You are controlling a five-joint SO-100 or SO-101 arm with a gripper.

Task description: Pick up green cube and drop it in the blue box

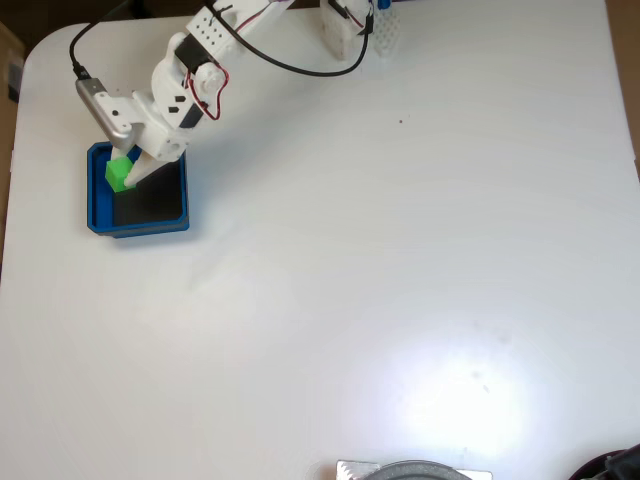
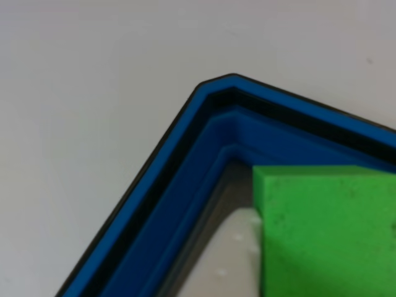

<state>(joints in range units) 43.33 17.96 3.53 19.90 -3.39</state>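
The hand (image 1: 133, 172) is gripping the green cube (image 1: 119, 173) right over the blue box (image 1: 140, 228) on the table (image 1: 400, 250), so pickup looks done, only the drop left.

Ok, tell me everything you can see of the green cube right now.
The green cube is a small, bright green, matte block with sharp edges and faint dark specks, seen up close in the other view. In the fixed view it sits over the blue box, near that box's upper-left corner, at the tip of the white claw. Whether it rests on the dark floor or hangs above it cannot be told.
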